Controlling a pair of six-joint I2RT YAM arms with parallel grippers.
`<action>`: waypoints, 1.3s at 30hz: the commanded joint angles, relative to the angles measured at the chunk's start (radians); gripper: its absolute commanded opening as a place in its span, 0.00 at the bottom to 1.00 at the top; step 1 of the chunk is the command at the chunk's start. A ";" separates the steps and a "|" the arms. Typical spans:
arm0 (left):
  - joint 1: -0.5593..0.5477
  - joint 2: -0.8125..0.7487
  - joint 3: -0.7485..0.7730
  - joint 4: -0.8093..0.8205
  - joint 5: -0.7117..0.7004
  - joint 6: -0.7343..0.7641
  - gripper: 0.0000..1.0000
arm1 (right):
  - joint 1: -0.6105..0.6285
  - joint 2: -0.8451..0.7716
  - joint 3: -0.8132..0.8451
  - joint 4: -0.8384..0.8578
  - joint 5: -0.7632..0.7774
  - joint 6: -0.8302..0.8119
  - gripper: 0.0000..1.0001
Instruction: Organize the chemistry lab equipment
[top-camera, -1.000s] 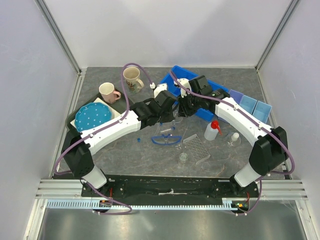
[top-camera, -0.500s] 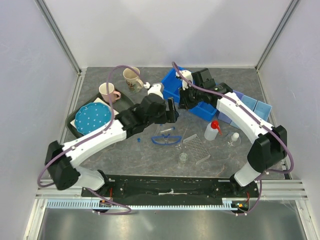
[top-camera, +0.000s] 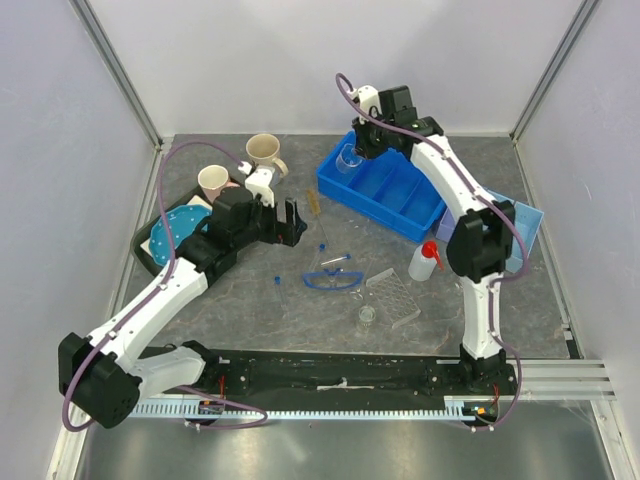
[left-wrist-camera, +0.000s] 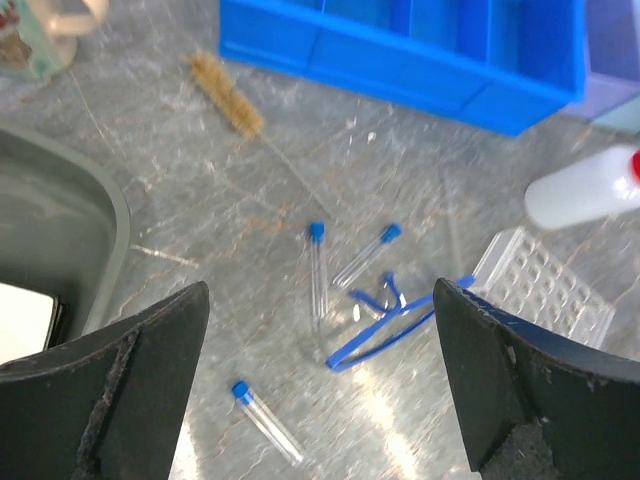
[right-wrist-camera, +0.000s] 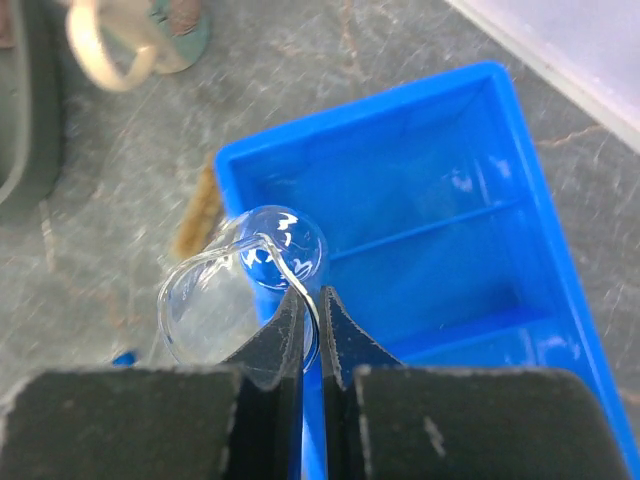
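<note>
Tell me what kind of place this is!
Probably a robot test bench dressed as a little chemistry lab. The right claw pinches a small clear beaker by a blue plastic divided bin, and blue-capped clear tubes and a white squeeze bottle with a red nozzle sit on the grey table.

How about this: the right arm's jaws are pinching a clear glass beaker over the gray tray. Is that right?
Not quite. The jaws of the right arm do pinch the clear beaker by its rim, but it hangs over the blue bin instead. The right wrist view shows it.
</note>
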 joint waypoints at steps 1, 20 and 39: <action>0.006 0.001 -0.003 -0.008 0.055 0.149 0.99 | 0.003 0.149 0.202 0.014 0.070 -0.052 0.06; 0.006 -0.034 0.000 -0.046 -0.028 0.189 0.99 | -0.009 0.372 0.251 0.113 0.104 -0.055 0.15; 0.033 0.016 -0.030 -0.006 0.162 0.054 0.99 | -0.009 -0.080 -0.012 0.092 0.017 -0.080 0.51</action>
